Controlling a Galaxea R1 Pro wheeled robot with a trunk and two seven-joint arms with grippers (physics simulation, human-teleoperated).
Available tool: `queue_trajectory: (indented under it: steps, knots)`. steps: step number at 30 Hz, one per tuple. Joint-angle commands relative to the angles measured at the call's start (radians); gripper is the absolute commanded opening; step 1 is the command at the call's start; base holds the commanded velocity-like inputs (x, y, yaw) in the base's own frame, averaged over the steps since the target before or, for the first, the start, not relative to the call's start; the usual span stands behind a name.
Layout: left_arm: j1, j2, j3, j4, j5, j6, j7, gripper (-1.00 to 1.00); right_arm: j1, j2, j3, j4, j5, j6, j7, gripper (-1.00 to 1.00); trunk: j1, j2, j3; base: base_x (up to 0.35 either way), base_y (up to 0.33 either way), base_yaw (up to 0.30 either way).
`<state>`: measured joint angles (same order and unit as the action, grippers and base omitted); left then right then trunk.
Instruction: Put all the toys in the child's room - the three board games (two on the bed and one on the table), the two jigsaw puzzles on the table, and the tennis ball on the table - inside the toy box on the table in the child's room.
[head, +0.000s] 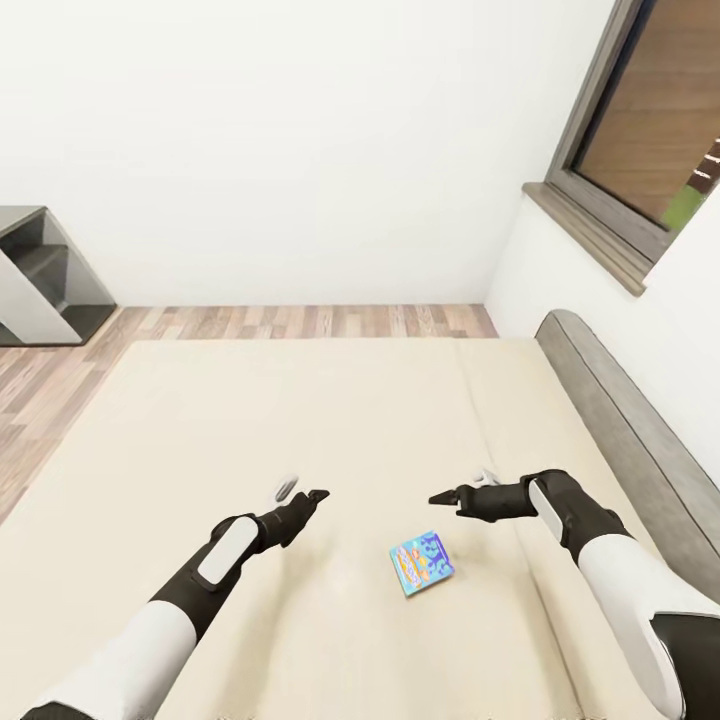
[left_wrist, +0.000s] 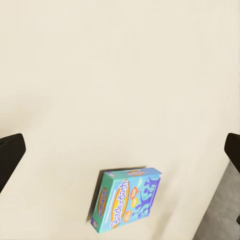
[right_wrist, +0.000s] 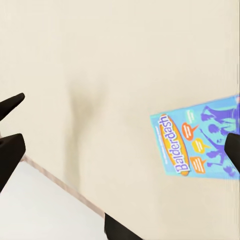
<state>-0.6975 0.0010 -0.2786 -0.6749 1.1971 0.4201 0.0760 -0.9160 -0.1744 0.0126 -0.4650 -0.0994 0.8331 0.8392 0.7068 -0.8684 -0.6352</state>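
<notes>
Board game (head: 422, 562), the mostly blue one, lay flat on the beige mattress of the bed (head: 250, 420), between my two arms and nearer the right. My left gripper (head: 303, 494) and right gripper (head: 459, 496) hovered above the mattress, well apart from the box. Both held nothing, their black fingers (left_wrist: 10, 155) spread wide in the wrist views.

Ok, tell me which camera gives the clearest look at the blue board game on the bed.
Right wrist view: the board game lies large, its printed face readable. The left wrist view shows it smaller, at an angle. The head view shows it small, between both arms.
</notes>
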Motion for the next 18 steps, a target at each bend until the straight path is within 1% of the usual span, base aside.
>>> queue_trajectory:
  steps: [1,8,18]
  knots:
    - [-0.003,-0.001,-0.002,-0.003,0.011,0.002,0.013,1.0,-0.001,-0.003,-0.001,-0.001,-0.01,0.009,-0.003,1.0,0.0,-0.001,-0.003,0.0,0.0,0.0]
    - [-0.007,-0.002,0.0,-0.005,0.012,0.001,0.026,1.0,-0.001,-0.008,-0.009,-0.004,-0.011,0.009,-0.003,1.0,0.0,-0.001,-0.014,0.0,0.0,0.017]
    - [-0.004,-0.003,-0.002,-0.001,0.01,-0.007,0.023,1.0,-0.001,-0.011,-0.013,-0.007,-0.011,0.009,-0.003,1.0,0.0,-0.001,-0.03,0.0,0.0,0.061]
